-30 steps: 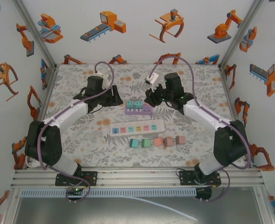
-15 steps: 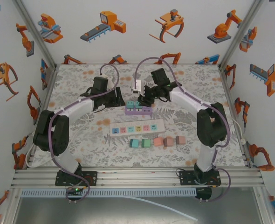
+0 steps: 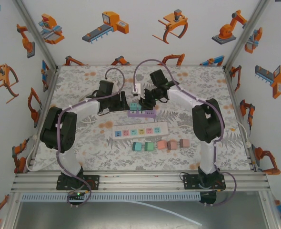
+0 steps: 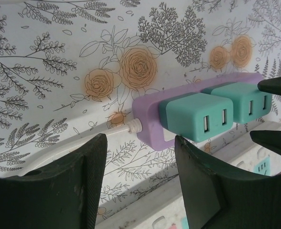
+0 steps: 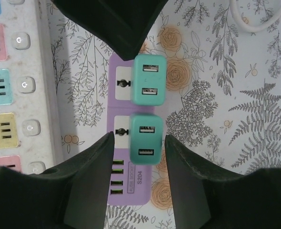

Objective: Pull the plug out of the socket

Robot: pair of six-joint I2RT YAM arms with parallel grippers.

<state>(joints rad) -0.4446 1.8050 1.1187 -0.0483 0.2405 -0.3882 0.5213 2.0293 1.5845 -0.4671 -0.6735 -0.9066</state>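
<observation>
A purple socket [image 5: 126,191] lies flat on the floral mat with two teal plugs seated in it. In the right wrist view, my right gripper [image 5: 139,137] stands open astride the nearer teal plug [image 5: 146,140], with a thin gap on each side. The second teal plug [image 5: 150,78] sits just beyond. My left gripper [image 4: 139,143] is open and empty, low beside the socket's [image 4: 150,117] cable end, short of the closest plug [image 4: 197,117]. From above, both grippers [image 3: 125,102] [image 3: 144,102] meet at the socket [image 3: 147,114].
A white power strip [image 3: 140,130] with coloured outlets lies just in front of the socket. Closer to the arms is a row of loose teal [image 3: 137,146] and pink [image 3: 171,144] adapters. A white cable [image 5: 264,19] curves on the mat. Walls enclose the mat.
Both arms have swung inward. The right gripper came left and down over the socket's plugs, and the left gripper slid right to the socket's cable end.
</observation>
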